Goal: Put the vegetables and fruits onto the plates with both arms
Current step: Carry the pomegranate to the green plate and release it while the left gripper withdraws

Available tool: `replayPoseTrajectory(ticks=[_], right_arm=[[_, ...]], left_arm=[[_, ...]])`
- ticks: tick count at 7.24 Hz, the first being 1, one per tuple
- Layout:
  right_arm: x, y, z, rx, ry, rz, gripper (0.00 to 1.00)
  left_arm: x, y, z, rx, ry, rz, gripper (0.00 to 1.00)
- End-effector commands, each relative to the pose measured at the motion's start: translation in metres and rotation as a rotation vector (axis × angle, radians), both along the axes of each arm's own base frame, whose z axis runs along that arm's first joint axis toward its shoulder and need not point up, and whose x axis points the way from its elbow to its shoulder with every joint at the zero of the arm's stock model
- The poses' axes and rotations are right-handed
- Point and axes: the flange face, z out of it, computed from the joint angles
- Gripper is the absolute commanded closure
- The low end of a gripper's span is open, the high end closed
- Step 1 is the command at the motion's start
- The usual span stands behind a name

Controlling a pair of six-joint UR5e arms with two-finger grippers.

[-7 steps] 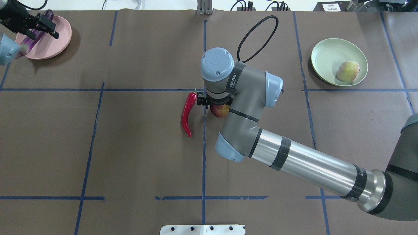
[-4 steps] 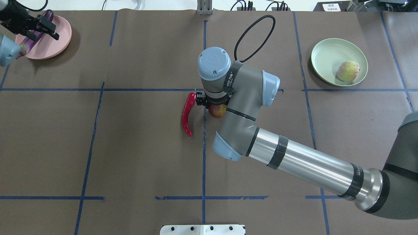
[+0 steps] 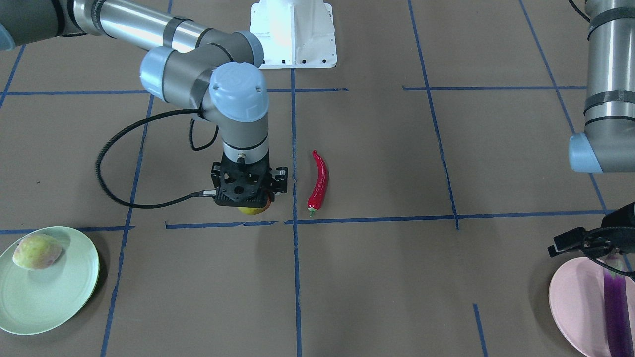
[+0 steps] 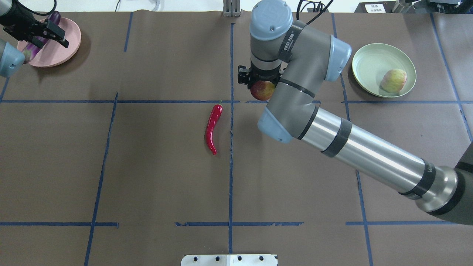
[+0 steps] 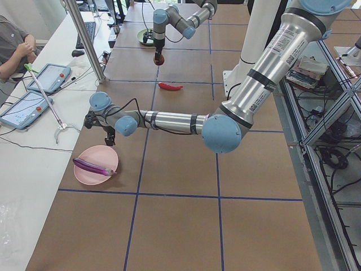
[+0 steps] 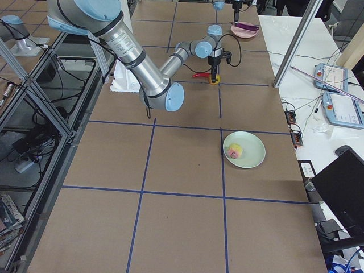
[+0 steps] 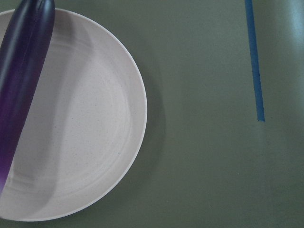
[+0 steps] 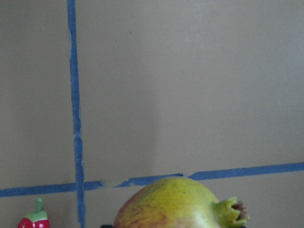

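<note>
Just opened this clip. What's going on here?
Produce is being sorted onto two plates. The right gripper is shut on the pomegranate and holds it above the table near the middle, short of the green plate, where the yellow-green fruit already lies. The left gripper hangs open at the pink plate, with the eggplant lying across that plate. The red chili lies on the table, not yet picked up.
</note>
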Motion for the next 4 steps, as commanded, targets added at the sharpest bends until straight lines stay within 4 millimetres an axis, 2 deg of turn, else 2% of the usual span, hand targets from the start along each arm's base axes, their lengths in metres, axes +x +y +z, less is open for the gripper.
replayPoseTrajectory(ticks=[1,2,3,4], right_arm=[[0.118,-0.067,0.063,0.056,-0.005,-0.102,0.99],[0.178,-0.086,0.111,0.078,-0.014,-0.179,0.99],[0.221,-0.093,0.161,0.115,-0.025,-0.256,0.99],[0.233,-0.096,0.227,0.150,-0.036,-0.300,0.98]], left_arm=[[0.004,0.001,-0.002,0.002,0.002,0.005,0.00],[0.004,0.001,-0.002,0.003,0.000,0.005,0.00],[0.005,0.001,-0.003,0.004,0.002,0.007,0.00],[0.005,0.001,-0.004,0.006,0.001,0.006,0.00]])
